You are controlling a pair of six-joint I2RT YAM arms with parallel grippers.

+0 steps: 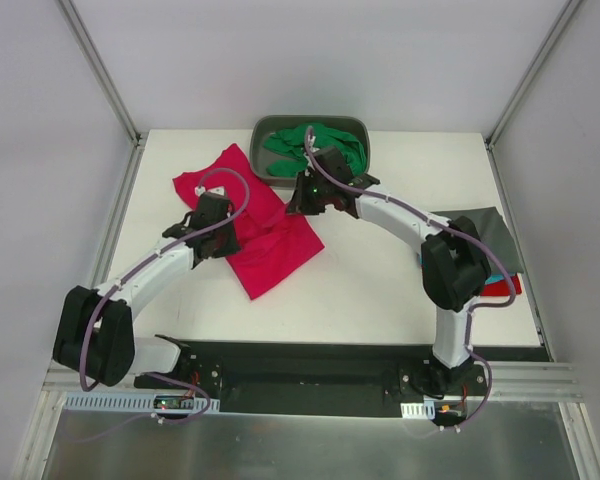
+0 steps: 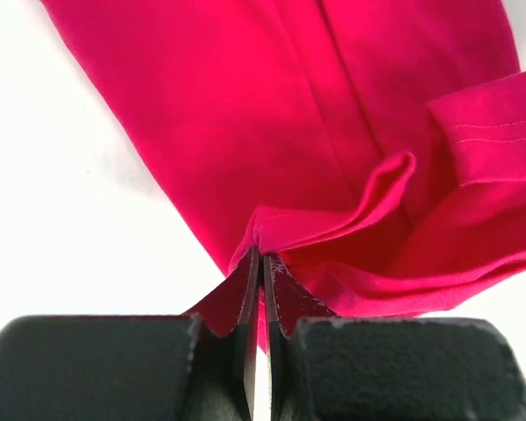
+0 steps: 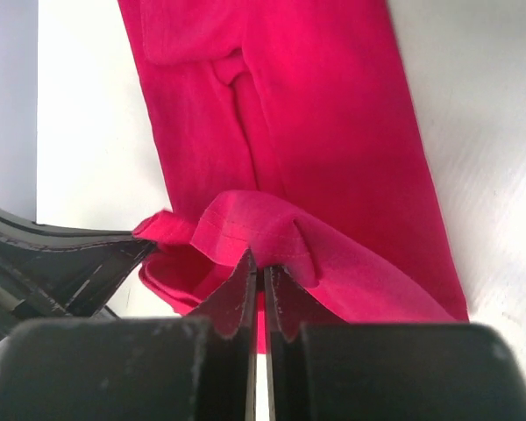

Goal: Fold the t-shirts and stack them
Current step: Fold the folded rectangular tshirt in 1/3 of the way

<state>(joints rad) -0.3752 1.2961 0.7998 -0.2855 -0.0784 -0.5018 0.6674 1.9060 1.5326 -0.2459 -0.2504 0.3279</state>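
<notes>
**A:** Both arms are down on the crimson-pink t-shirt (image 1: 275, 245). The left jaws are pinched tight on a raised fold at its edge, with the cloth caught right between the tips.

**B:** And the right jaws?

**A:** Closed as well, biting a stitched hem. The fabric humps up over the tips there, and the rest of the shirt runs away in front of them, lying on the white bench (image 1: 380, 290).

**B:** So where does the shirt sit between the two?

**A:** From above it spreads across the gap. The left jaws hold its left side, the right jaws hold its right side, and the body lies between them and trails towards the near edge.

**B:** What about the other shirts?

**A:** The bright green t-shirt (image 1: 315, 145) is heaped in the grey tub (image 1: 270, 128), just beyond the right jaws. The dark grey t-shirt (image 1: 485, 230) lies well off to the right of them, at the bench's edge. A sliver of red t-shirt (image 1: 507, 288) peeks out beneath it.
</notes>
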